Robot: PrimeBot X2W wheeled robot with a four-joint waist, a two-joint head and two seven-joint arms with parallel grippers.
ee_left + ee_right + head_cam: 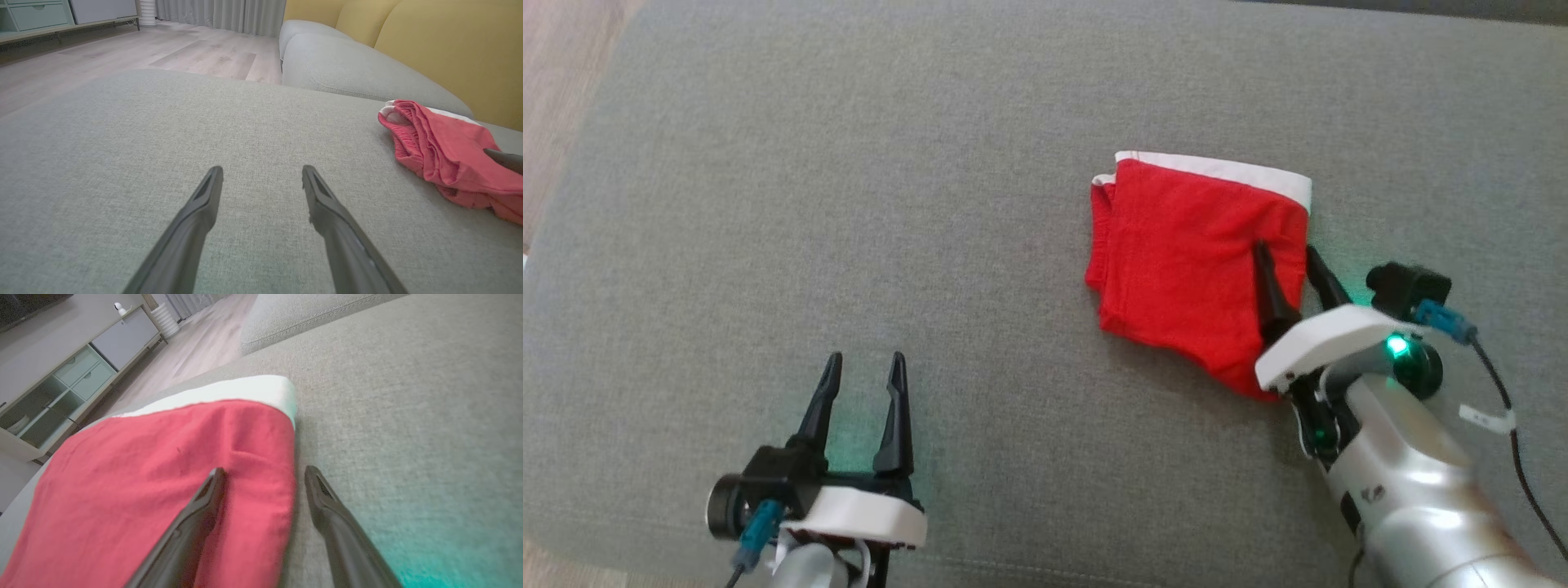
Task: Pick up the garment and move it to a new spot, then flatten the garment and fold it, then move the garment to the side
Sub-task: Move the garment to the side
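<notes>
The garment (1176, 261), apparently folded already, is being straddled along its right edge by the spread, empty right claw (1285, 247) on the sofa cushion (849, 204), the left claw (865, 356) being held open well apart from it; only the move aside is judged outstanding.

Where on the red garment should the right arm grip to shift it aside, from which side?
Grip the red garment at its right edge, below the white waistband, from the robot's right. That edge runs straight, and the right gripper straddles it, jaws open: one finger over cloth, one over cushion.
</notes>
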